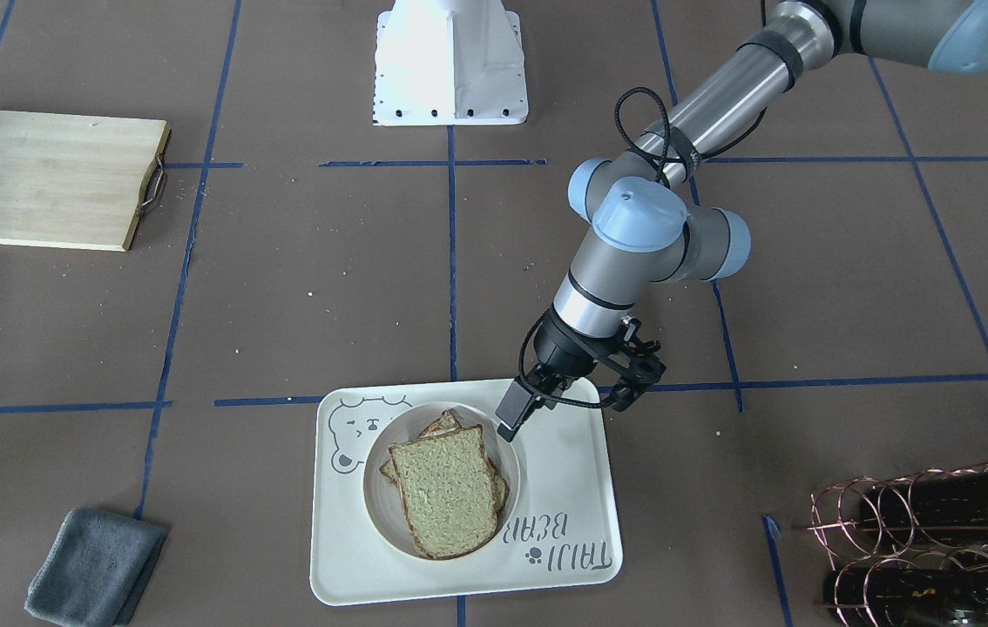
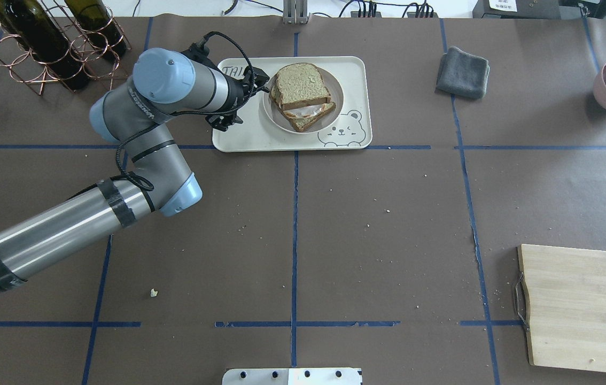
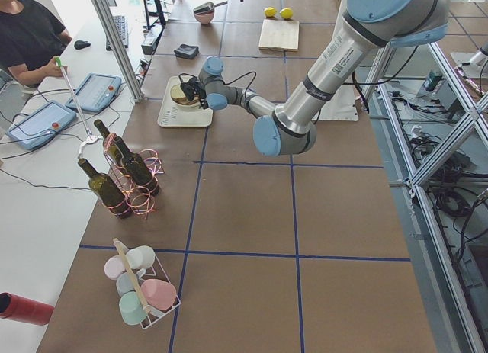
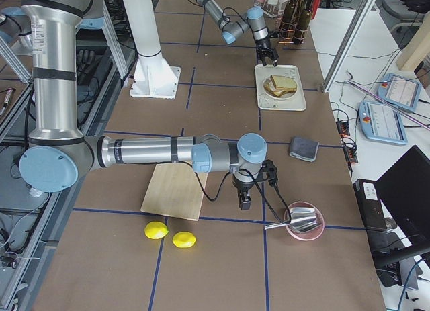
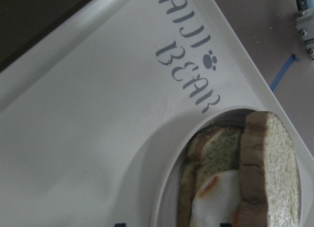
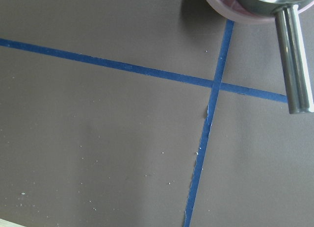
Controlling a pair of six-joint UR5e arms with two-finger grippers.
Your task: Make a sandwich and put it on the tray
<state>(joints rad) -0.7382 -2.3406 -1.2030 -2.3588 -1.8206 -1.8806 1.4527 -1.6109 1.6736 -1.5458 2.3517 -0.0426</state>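
Cream tray [image 1: 564, 488] holds the plated sandwich [image 1: 446, 501]. Left gripper [image 1: 510, 423] hovers beside it, jaws apart; right gripper [image 4: 243, 203]: above the table, jaws apart or not, cannot tell.

We list: tray [image 1: 564, 488], cream-white with grey bear face and lettering; sandwich [image 1: 443, 501], tan bread, dark brown crust, white egg [image 5: 216, 200], orange yolk; cloth [image 1: 95, 566], lower left, grey; board [image 1: 45, 178], upper left, pale wood; table [image 1: 851, 287], brown, blue tape grid.
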